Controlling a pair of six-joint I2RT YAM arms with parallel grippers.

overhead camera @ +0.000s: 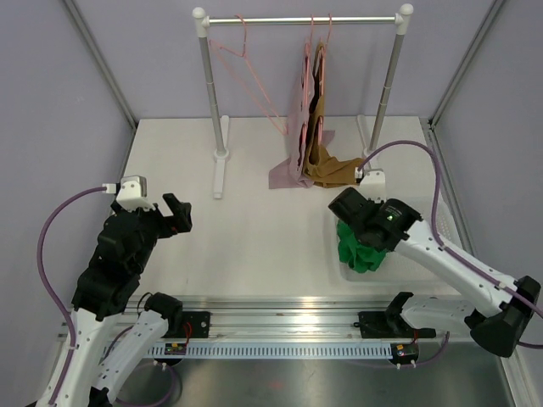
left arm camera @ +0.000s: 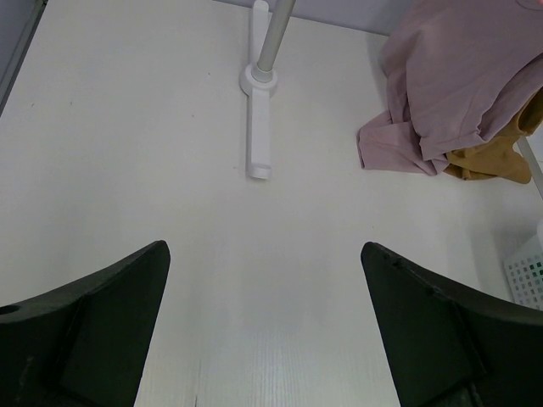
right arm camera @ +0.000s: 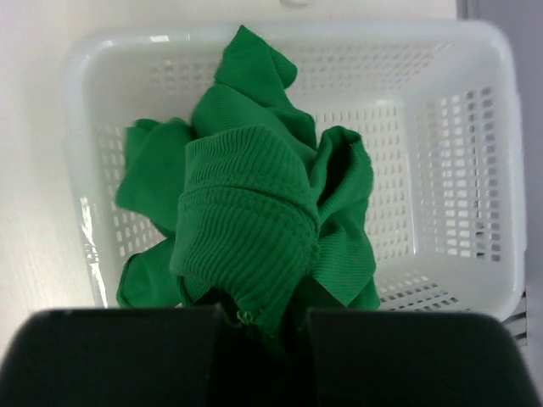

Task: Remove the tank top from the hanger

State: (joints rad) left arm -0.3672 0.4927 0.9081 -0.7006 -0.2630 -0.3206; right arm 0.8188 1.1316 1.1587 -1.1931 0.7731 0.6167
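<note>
The left arm [overhead camera: 114, 263] is folded up high over its base, with the wrist pointing forward. The left hand [left arm camera: 263, 254] is angled downward, its fingers spread wide and holding nothing. The right arm [overhead camera: 458, 267] stretches low, forward and inward. The right hand [right arm camera: 259, 318] points down, its fingers pinched tight on a green garment [right arm camera: 246, 220].

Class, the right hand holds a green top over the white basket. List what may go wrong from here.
The green tank top is bunched in the right hand, so it may cling on release. Its folds lie close to one wall of the basket and might spill over the rim.
</note>
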